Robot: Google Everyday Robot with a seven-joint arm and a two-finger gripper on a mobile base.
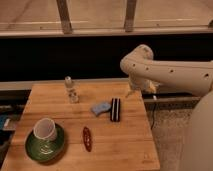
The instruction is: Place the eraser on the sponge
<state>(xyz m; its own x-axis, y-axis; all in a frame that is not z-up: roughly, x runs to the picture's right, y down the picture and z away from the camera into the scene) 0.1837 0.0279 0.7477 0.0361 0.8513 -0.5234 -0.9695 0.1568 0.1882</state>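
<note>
The eraser [115, 109], a black block with a white stripe, lies on the wooden table [125, 145] right of centre. Its left side touches or nearly touches the sponge [100, 108], a flat light blue pad. The white arm reaches in from the right. My gripper [131, 92] hangs over the table's back right part, above and to the right of the eraser, apart from it. Nothing shows in the gripper.
A slim dark red object [87, 138] lies near the front. A white cup [45, 129] sits tilted on a green plate [35, 149] at the front left. A small clear shaker [71, 89] stands at the back. A dark wall runs behind the table.
</note>
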